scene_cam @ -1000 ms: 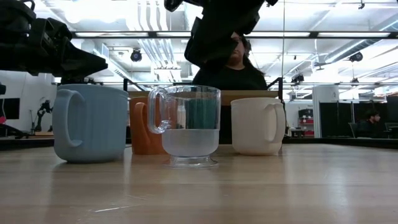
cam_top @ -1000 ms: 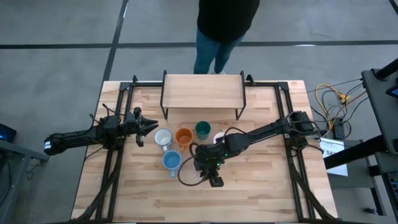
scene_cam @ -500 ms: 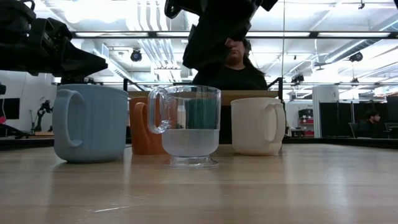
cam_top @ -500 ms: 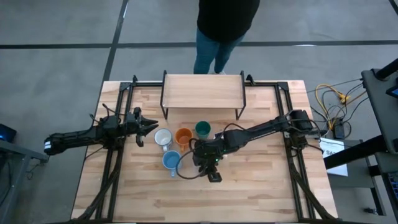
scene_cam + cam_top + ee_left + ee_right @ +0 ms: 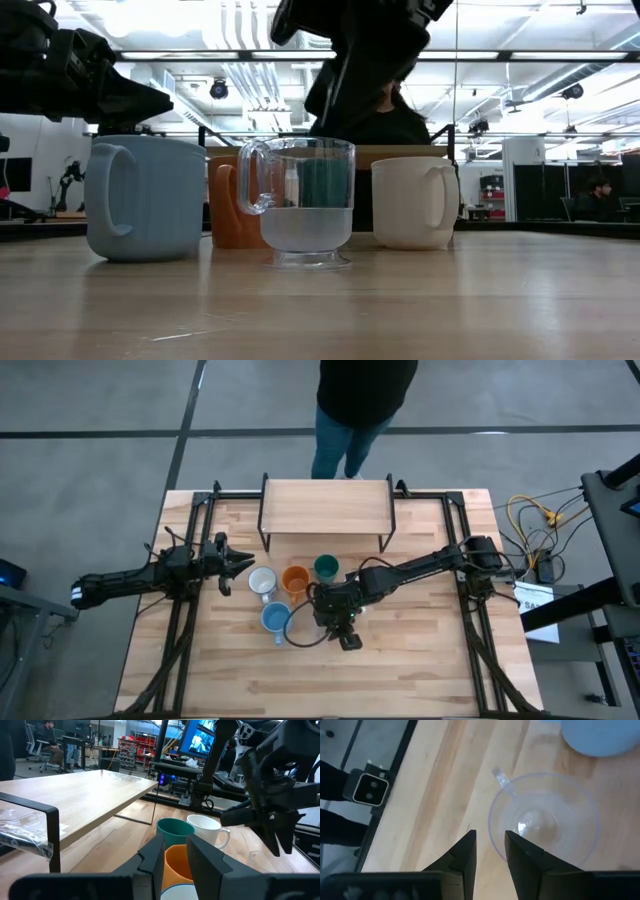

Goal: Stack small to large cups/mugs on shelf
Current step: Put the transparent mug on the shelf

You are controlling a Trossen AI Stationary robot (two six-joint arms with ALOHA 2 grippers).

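My right gripper [image 5: 490,844] is open and slants down just above the clear glass [image 5: 542,822]. Its fingers stand over the glass's rim, one outside and one over the inside, and touch nothing. The glass [image 5: 305,200] stands upright on the table, handle to the left. Around it stand the light blue mug [image 5: 275,618], white mug [image 5: 262,581], orange mug [image 5: 295,578], dark green cup [image 5: 325,568] and a second white mug [image 5: 415,202]. The shelf [image 5: 325,505] stands at the far edge. My left gripper [image 5: 240,560] waits open at the table's left, level, clear of the cups.
A person in dark clothes [image 5: 355,400] stands behind the shelf, beyond the table's far edge. Black frame rails [image 5: 185,630] run along both sides of the table. A small camera [image 5: 370,788] sits past the near edge. Bare wood [image 5: 400,670] lies on the near side of the cups.
My right gripper has shifted slightly toward the table's far edge above the clear glass and has tipped a little. Its fingers keep the same gap. The cups have not moved.
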